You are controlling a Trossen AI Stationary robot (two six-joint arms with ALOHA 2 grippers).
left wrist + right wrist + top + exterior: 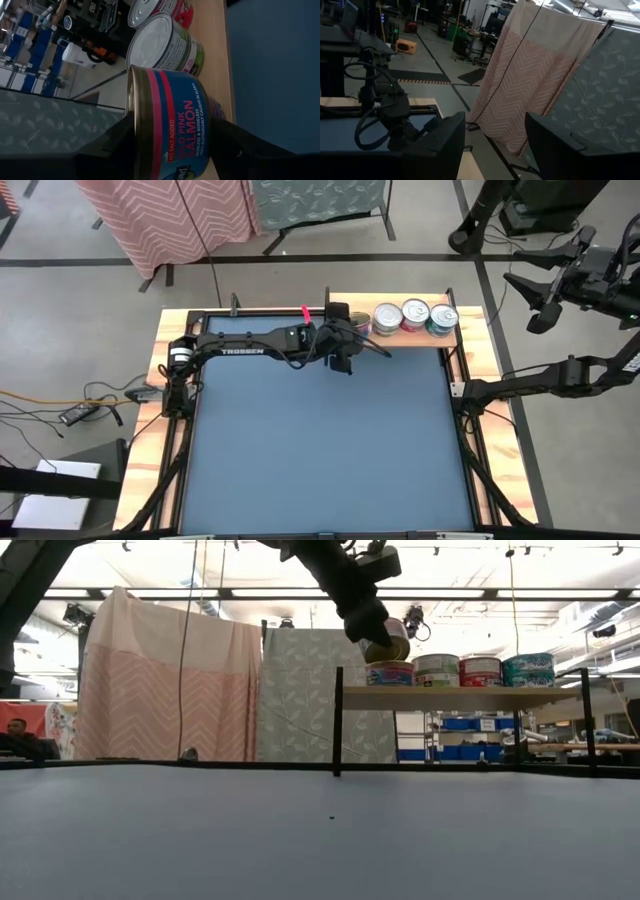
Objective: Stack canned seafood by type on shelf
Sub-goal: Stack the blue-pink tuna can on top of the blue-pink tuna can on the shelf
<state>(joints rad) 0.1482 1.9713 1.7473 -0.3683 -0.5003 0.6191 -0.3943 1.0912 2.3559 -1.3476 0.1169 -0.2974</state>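
Canned seafood is nearly all up on the shelf (470, 330), a small light-wood plank on dark metal uprights at the far edge of the blue worktop (320, 450). The left claw (170, 145) hangs over the plank's left end with its two dark fingers spread about halfway and pressed to the flat ends of a short round salmon tin (172, 122), which has a dull gold rim and a blue paper label with a pink band. In the low view this tin (385, 648) sits tilted just above a stack at the shelf's left end (390, 673), seemingly not yet seated. Beyond the claw along the plank stand a green-labelled tin with a white lid (165, 47) and a red-labelled tin with a shiny silver lid (162, 10). From above, three ribbed silver lids (415, 315) line up to the right of the claw. The low view shows four groups along the plank with red and teal labels, and some look two high. No tins remain on the matte blue worktop, so my judgement is that this placement is among the last, though sorting by type cannot be fully checked from here. The right claw (490, 145) waits well off to the right of the worktop, fingers apart and holding nothing.
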